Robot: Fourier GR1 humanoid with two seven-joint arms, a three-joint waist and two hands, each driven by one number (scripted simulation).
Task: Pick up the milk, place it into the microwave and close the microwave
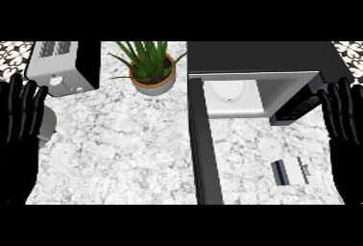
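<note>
The milk (290, 171) lies on the worktop (120, 144), flat on its side by the look of it, in front of the microwave (262, 91) and a little toward its control panel side. Nobody has it: it sits alone, well apart from both hands. So nothing of the task looks done yet, and the pick-up, the placing and the closing are all left.

The microwave is ready, though. Its door (201, 144) swings wide open, standing edge-on as a long dark bar running from the microwave's near left corner toward the robot, just left of the milk. The cavity shows pale and open, with a white turntable inside and nothing on it.

The right hand (343, 120) is up at the view's right edge, beside the microwave's panel, fingers straight and apart, holding nothing, resting. The left hand (21, 113) mirrors it at the far left edge, open too and empty.

Further left of the microwave stands a potted plant (151, 67), and beyond that a toaster (60, 65); both are well clear of the milk. The one obstacle I'd judge worth watching is that open door, which walls off the left arm's approach.
</note>
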